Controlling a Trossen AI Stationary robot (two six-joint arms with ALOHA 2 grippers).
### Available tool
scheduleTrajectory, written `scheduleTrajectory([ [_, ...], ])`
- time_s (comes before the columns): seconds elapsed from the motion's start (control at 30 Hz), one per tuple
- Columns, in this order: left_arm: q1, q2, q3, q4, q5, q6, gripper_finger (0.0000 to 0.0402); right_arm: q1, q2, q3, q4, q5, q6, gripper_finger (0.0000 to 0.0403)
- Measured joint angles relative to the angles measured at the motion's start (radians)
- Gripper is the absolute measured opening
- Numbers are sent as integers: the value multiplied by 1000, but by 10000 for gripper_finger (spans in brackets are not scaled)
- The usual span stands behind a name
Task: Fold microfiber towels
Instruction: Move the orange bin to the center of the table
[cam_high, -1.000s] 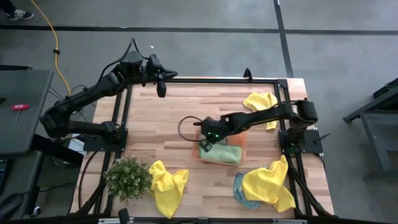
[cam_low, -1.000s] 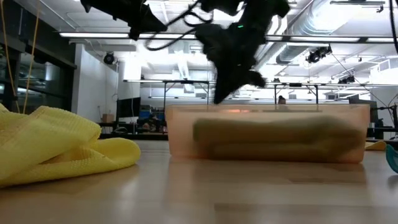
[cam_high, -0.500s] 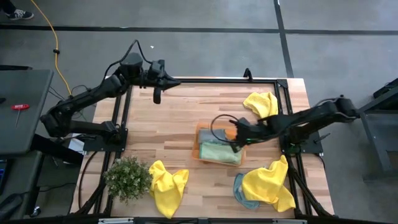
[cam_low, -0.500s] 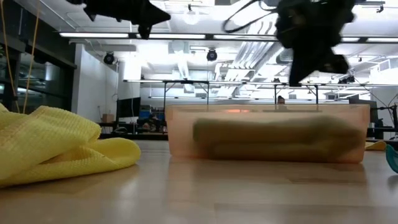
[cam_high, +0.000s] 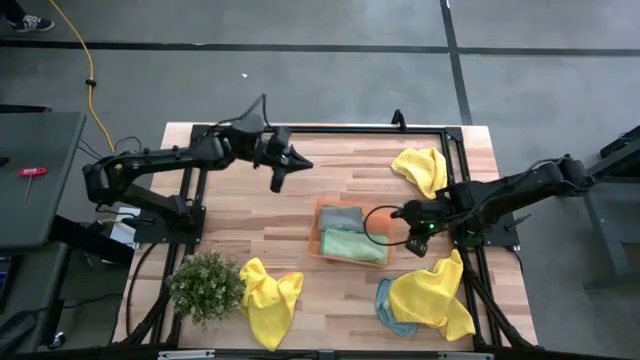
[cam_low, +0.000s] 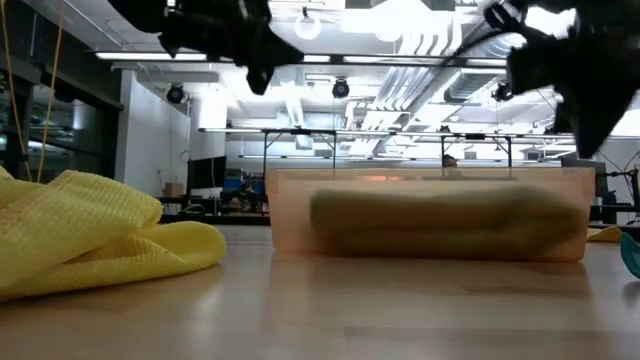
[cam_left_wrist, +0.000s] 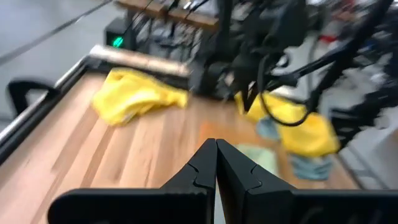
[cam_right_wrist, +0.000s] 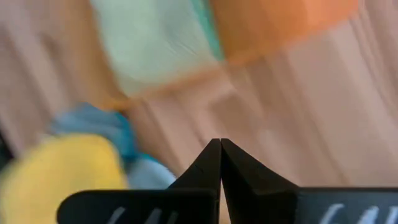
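A grey concrete floor (cam_high: 330, 85) crossed by dark lines surrounds the table, beneath strip ceiling lights (cam_low: 300, 57).

Robotics lab, exposed ceiling ducts (cam_low: 470, 85), strip lights (cam_low: 200, 57), concrete floor (cam_high: 330, 85)

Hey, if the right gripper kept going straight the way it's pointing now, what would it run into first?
Probably the bare wooden tabletop just past the orange tray. The right gripper, fingers shut, points down at the boards, with the crumpled yellow towel lying on a blue towel just beyond. Depth is unclear.
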Motion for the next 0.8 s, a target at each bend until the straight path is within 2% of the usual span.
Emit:
scheduleTrajectory([
  [0.13,-35,16,6,-92,-145,1,0,-32,0,-50,-33,3,-111,0],
  [0.37,-72,22,56,-478,-321,101,0,-125,1,-184,162,39,-216,0],
  [0.5,-73,82,56,-583,-331,114,0,-177,1,-211,245,38,-240,0],
  [0.67,-87,210,56,-578,-278,133,0,-219,1,-216,352,12,-225,0],
  [0.8,-109,303,56,-565,-232,143,0,-242,12,-216,395,43,-206,0],
])
